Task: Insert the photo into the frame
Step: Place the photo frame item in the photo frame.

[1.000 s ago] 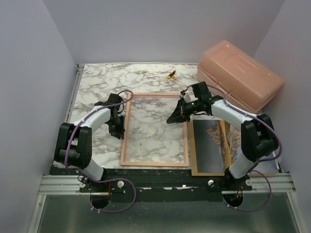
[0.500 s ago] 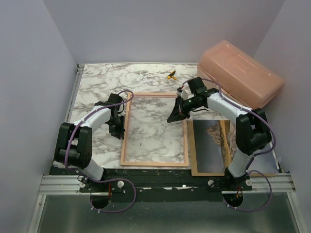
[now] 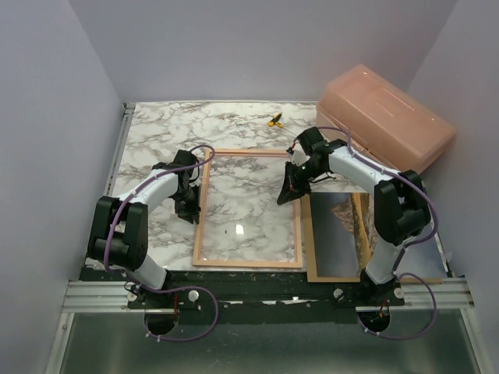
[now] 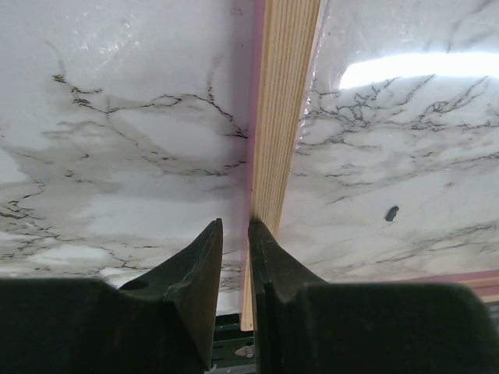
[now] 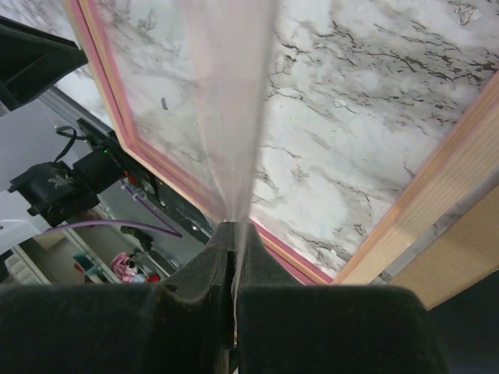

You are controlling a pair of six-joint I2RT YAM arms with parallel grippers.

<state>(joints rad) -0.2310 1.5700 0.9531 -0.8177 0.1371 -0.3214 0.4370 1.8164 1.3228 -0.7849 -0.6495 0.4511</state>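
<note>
The frame [image 3: 245,262] lies back up on the marble table, with a light wood rim and a pink edge. My right gripper [image 3: 287,191] is shut on a thin clear sheet [image 5: 230,93] at the frame's right rail [image 5: 452,156] and holds that edge raised and tilted; a glare spot shows on the sheet. My left gripper [image 3: 189,210] sits at the frame's left rail [image 4: 288,93], its jaws [image 4: 234,230] a narrow gap apart, holding nothing. The photo [image 3: 335,234] lies face up on the brown backing board [image 3: 310,257], right of the frame.
A salmon plastic box [image 3: 386,121] stands at the back right, close behind the right arm. A small yellow object [image 3: 274,120] lies on the table behind the frame. Grey walls enclose the table on three sides.
My right gripper has shifted slightly right and nearer with the clear sheet, and a glare spot now shows on the sheet. The left arm has not moved.
</note>
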